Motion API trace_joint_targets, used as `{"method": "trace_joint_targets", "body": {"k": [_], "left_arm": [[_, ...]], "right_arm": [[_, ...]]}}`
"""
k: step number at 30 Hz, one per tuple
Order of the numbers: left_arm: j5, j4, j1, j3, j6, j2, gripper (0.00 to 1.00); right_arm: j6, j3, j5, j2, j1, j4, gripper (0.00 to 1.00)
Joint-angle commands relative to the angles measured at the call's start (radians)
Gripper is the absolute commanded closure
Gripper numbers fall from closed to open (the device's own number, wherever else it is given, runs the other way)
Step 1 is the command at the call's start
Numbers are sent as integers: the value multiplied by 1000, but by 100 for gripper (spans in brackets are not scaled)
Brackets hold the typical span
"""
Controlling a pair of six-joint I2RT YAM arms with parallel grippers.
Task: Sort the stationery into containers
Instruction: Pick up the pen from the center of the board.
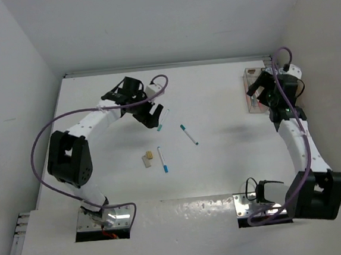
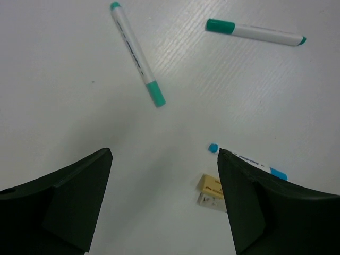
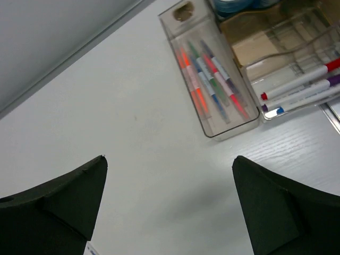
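teal-capped pen (image 2: 137, 54) lies just ahead of the spread left claw (image 2: 164, 151), clear box (image 3: 234, 129) ahead of the spread right claw (image 3: 170, 159).

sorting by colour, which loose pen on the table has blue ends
The pen beside the small blocks; the upper pen and the right-hand pen have teal ends.

teal pen (image 1: 189, 135), blue pen (image 1: 162, 160), tan block (image 1: 150, 155)

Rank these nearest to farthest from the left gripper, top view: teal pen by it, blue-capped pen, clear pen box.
1. teal pen: right beside the left gripper
2. blue-capped pen: mid-table, toward the bases
3. clear pen box: far right, by the right arm
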Motion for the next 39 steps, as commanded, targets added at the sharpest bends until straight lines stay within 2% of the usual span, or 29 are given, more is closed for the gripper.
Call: {"method": "trace_joint_targets", "body": {"k": [1, 4, 6, 7, 9, 13, 20, 28, 30, 35, 37, 39], "left_arm": [[-105, 68, -52, -9, -62, 57, 15], [-149, 97, -81, 35, -105, 130, 16], [-180, 86, -92, 97, -125, 199, 19], [-189, 83, -93, 115, -135, 222, 20], [-208, 95, -95, 136, -151, 271, 22], [-240, 128, -106, 188, -187, 342, 31], [-243, 102, -115, 362, -211, 488, 37], [-274, 106, -136, 405, -221, 562, 50], [-281, 100, -138, 411, -222, 574, 55], [-290, 92, -144, 406, -230, 591, 62], [-289, 91, -146, 402, -242, 594, 70], [-260, 83, -144, 400, -240, 598, 83]], "right_arm": [[-136, -52, -88, -95, 41, -23, 4], [-127, -93, -93, -144, 70, -33, 23], [-108, -98, -93, -149, 88, -64, 30], [-104, -95, -93, -146, 93, -79, 38], [-97, -87, -91, -143, 104, -125, 42], [-73, -106, -124, -159, 118, -153, 33], [-81, -126, -108, -198, 176, -144, 31], [-96, -116, -110, -198, 176, -141, 31], [-114, -118, -110, -202, 208, -136, 31], [-150, -115, -101, -210, 231, -116, 31], [-162, -113, -101, -212, 239, -110, 31], [-166, -113, -78, -213, 251, -104, 31]]}}
